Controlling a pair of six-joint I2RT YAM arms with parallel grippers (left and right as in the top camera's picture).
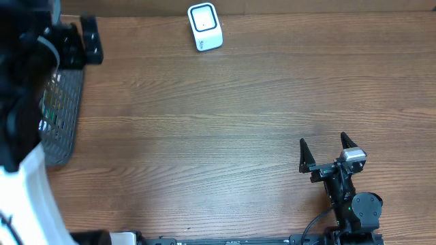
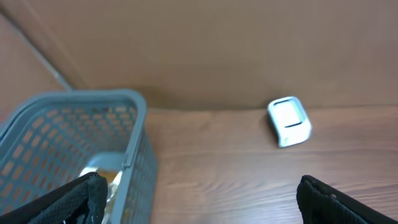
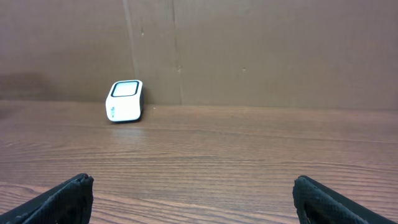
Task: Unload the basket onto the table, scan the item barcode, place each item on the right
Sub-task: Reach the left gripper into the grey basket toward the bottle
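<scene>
A white barcode scanner with a dark-framed pale window stands at the table's far edge, also in the left wrist view and the right wrist view. A shiny packaged item lies inside the grey mesh basket, partly hidden by its wall. My left gripper hangs open over the basket's near right wall, one finger over the basket and the other over the table. My right gripper stands open and holds nothing, low over the table at the front right.
The basket sits at the table's left edge, largely covered by my left arm in the overhead view. A brown wall rises behind the scanner. Bare wood lies between the basket, scanner and right gripper.
</scene>
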